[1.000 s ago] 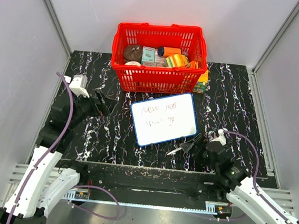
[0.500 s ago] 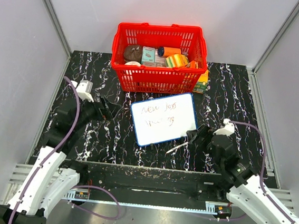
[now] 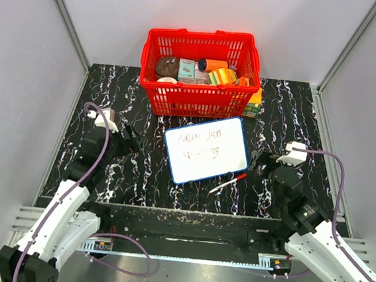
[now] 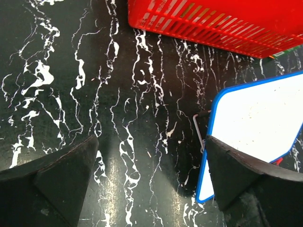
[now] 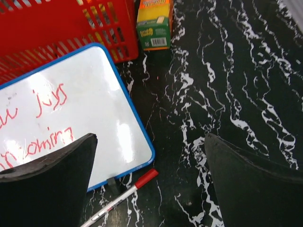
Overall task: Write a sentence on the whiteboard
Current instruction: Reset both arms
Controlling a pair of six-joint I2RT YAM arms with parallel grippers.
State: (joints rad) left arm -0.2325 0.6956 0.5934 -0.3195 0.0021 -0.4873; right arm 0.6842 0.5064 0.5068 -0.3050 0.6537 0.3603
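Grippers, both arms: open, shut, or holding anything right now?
Left gripper: open, empty.
Right gripper: open, empty; marker lies loose.

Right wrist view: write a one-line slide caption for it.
Open right hand above a red-capped marker lying beside the whiteboard, red handwriting on it, basket behind.

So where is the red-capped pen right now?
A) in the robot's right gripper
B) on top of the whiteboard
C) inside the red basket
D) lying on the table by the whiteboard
D: the pen lies flat on the black table just off the whiteboard's near corner, and the right gripper is open and empty.
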